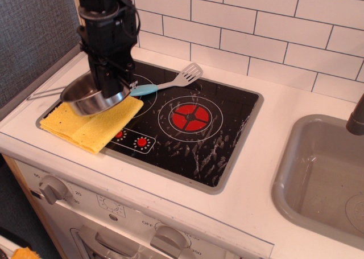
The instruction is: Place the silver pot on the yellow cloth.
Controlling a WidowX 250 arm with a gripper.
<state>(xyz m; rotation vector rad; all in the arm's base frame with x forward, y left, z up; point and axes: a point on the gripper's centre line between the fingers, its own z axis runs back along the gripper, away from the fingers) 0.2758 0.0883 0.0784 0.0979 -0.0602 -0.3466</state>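
Note:
The silver pot (86,98) is a small shiny saucepan with a thin wire handle pointing left. My gripper (111,87) is shut on the pot's right rim and holds it tilted, low over the yellow cloth (91,126). I cannot tell whether the pot touches the cloth. The yellow cloth is folded and lies on the left part of the black cooktop, with the pot covering its far end.
A grey-headed spatula with a light blue handle (165,83) lies on the black cooktop (193,139) behind the cloth. A red burner (189,117) marks the middle. A grey sink (324,179) is at the right. A white tiled wall stands behind.

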